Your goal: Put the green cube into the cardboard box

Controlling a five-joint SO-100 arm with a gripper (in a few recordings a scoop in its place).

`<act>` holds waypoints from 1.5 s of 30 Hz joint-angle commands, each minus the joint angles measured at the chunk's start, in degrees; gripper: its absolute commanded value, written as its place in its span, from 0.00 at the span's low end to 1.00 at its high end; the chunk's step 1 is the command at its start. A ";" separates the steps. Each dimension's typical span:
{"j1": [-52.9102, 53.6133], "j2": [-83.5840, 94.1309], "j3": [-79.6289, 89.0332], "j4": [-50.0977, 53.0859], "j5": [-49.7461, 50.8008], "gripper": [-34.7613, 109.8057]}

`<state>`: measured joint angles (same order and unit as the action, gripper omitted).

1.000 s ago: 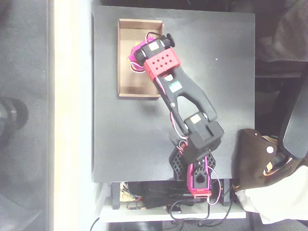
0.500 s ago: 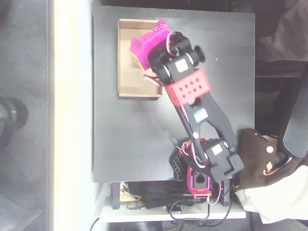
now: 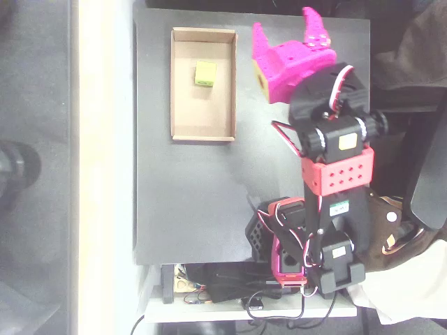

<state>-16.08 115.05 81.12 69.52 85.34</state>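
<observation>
The small lime green cube (image 3: 205,72) rests on the beige floor of the tan cardboard box (image 3: 179,84), in its upper half, in the overhead view. The box sits at the upper left of the black table. My magenta gripper (image 3: 284,26) is raised to the right of the box, near the table's far edge, well apart from the cube. Its two fingers point upward in the picture, spread apart, with nothing between them.
The black table (image 3: 188,202) stretches below the box. My arm's red and black links (image 3: 335,160) and base (image 3: 286,244) stand along the right and bottom. A brown bag (image 3: 370,230) lies off the table's right edge. A pale strip (image 3: 105,167) runs along the left.
The gripper has lifted out of the box and swung right toward the table's top edge. The cube, hidden under the arm before, now lies free in the box.
</observation>
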 commanded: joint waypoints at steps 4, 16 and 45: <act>6.59 4.75 -0.70 0.53 0.26 0.47; 14.59 18.28 18.02 0.35 0.26 0.35; 13.97 69.43 85.61 -0.26 0.26 0.28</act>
<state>-1.32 180.88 163.39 69.70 84.90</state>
